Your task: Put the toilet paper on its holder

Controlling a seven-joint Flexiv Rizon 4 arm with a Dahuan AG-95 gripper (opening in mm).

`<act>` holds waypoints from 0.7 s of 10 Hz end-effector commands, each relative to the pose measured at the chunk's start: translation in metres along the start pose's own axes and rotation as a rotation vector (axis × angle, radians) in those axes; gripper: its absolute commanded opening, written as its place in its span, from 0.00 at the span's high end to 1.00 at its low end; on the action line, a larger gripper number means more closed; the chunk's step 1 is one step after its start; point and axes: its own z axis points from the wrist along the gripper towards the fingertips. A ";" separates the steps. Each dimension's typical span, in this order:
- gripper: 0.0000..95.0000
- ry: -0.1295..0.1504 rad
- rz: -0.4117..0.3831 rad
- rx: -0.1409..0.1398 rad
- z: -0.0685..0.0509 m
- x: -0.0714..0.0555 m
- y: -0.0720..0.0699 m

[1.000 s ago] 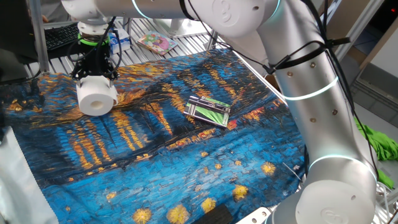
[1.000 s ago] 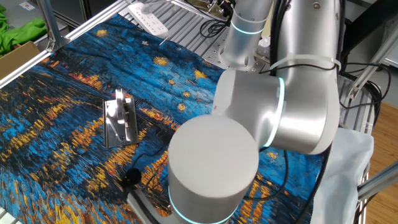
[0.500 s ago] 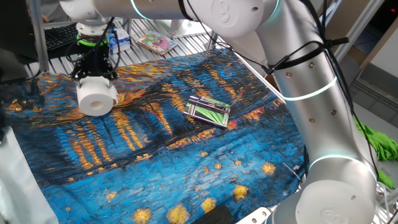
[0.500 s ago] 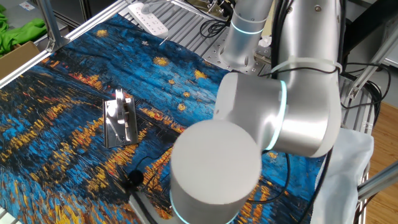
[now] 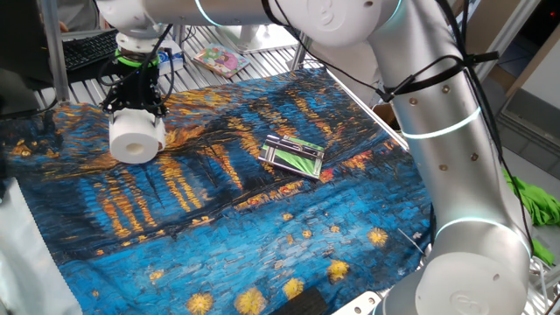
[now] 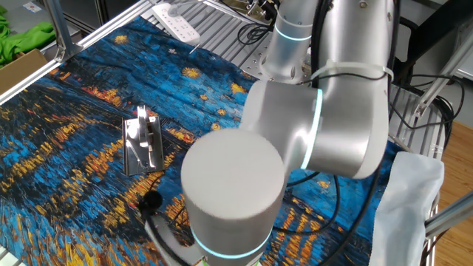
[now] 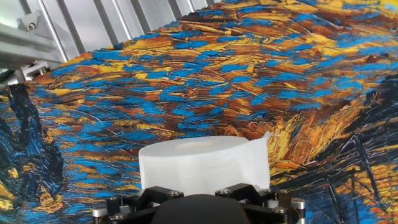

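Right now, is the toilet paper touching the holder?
Apart. One fixed view shows the toilet paper under the claw, with a wide stretch of painted cloth between it and the holder.

White toilet paper (image 5: 136, 137) lies apart from striped holder (image 5: 294, 156).

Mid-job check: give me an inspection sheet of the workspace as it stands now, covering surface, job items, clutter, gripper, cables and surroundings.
Surface: painted blue-and-orange cloth spread over the table.
Job's things: toilet paper lying on its side on the cloth; holder flat on the cloth, apart from the roll.
Clutter: picture booklet and blue-and-white box on the slatted top behind the cloth; power strip at the cloth's far edge.
Gripper: gripper pointing down right over the roll, jaws wide; whether it grips cannot be told.
Cables: black cables along the arm.
Surroundings: green cloth beside the table.
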 end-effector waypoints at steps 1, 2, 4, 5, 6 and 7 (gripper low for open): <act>1.00 -0.020 -0.058 0.027 0.001 -0.001 0.001; 1.00 -0.010 -0.075 0.033 0.001 -0.001 0.000; 1.00 0.022 -0.105 0.054 0.001 -0.001 0.000; 1.00 0.037 -0.114 0.056 0.001 -0.001 0.000; 1.00 0.047 -0.121 0.062 0.001 -0.001 0.000; 1.00 0.053 -0.131 0.067 0.001 -0.001 0.000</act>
